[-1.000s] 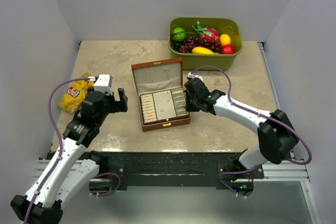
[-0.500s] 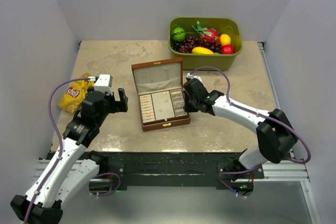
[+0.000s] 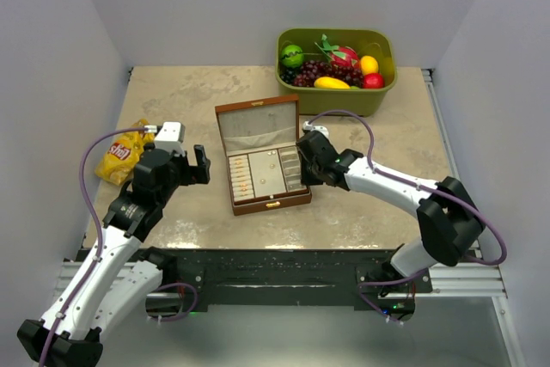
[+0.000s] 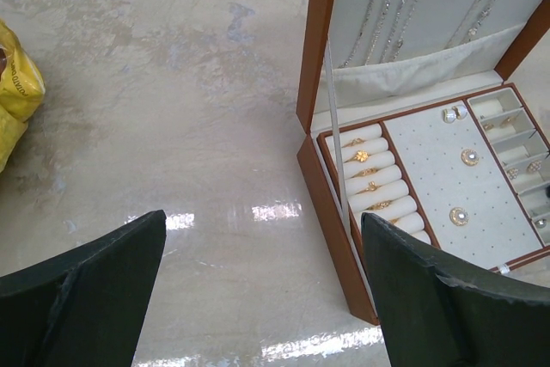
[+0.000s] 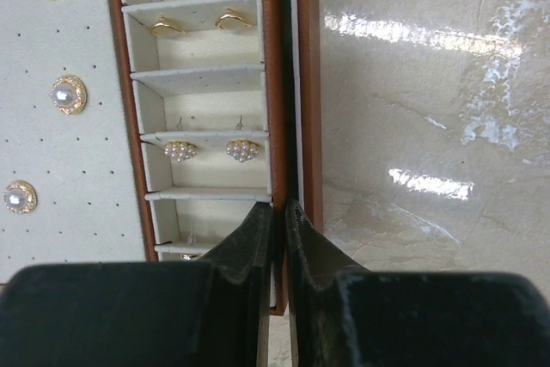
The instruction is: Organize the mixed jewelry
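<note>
The step in hand looks like lowering the inner tray [image 5: 273, 58] into the open jewelry box [image 3: 271, 204], which sits mid-counter [image 3: 172, 83], a little toward the near edge. The tray should go straight down, slow and level, and be let go. The tray fits close inside the box's right wall, so any tilt would likely jam it or spill the jewelry [image 4: 468, 156] from its places. Rings [image 4: 369, 174] sit in the left rolls, pearl studs [image 5: 69, 94] on the dotted panel, and gold earrings [image 5: 198, 23] and pearl-cluster earrings [image 5: 210, 150] in the right-hand slots. A pinch on one edge invites sagging, so steadying the box's left wall with the other arm would help.

The right arm reaches from the near right corner to the box's right side, wrist pitched down. The right gripper [image 5: 282, 217] is closed to a sliver on the tray's right rim, apparently pinching it. The left gripper [image 4: 264, 217] hovers over bare counter just left of the box, fingers spread wide and holding nothing.
</note>
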You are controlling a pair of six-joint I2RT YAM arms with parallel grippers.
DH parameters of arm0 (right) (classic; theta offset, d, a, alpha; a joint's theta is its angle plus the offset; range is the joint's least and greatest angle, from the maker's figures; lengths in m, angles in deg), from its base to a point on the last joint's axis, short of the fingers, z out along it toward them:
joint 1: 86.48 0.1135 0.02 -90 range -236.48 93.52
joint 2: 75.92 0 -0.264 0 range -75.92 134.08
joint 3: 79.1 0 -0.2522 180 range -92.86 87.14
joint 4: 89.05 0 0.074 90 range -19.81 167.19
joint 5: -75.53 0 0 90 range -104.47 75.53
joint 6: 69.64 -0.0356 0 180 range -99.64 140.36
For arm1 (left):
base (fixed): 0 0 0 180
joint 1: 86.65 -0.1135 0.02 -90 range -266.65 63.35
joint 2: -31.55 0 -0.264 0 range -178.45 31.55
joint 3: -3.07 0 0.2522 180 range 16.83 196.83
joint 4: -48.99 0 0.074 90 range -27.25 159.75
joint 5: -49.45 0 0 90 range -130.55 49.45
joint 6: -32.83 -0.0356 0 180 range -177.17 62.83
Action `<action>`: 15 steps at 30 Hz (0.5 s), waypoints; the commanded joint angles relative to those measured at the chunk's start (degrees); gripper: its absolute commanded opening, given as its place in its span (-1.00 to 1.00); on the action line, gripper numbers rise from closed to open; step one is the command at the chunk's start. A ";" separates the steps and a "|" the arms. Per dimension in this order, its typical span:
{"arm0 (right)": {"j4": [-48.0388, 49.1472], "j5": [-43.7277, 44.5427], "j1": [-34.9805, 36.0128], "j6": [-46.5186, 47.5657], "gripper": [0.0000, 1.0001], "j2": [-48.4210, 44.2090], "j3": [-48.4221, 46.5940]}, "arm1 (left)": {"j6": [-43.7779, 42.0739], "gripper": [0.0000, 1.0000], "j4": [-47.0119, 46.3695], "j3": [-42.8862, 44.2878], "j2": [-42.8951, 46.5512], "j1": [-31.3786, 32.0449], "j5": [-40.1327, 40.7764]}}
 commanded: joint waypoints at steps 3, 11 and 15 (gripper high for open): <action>2.77 2.49 0.81 -0.88 -0.72 -1.53 -2.66 | -0.70 0.99 -2.53 -0.13 -0.02 -0.54 -0.57; 2.07 3.90 0.81 -0.61 -0.58 -2.32 -2.40 | -0.70 0.99 -2.62 -0.04 -0.11 -0.54 -0.83; 1.54 4.60 0.89 -0.70 -0.50 -2.76 -2.40 | -0.61 0.99 -2.53 -0.13 -0.11 -0.62 -0.92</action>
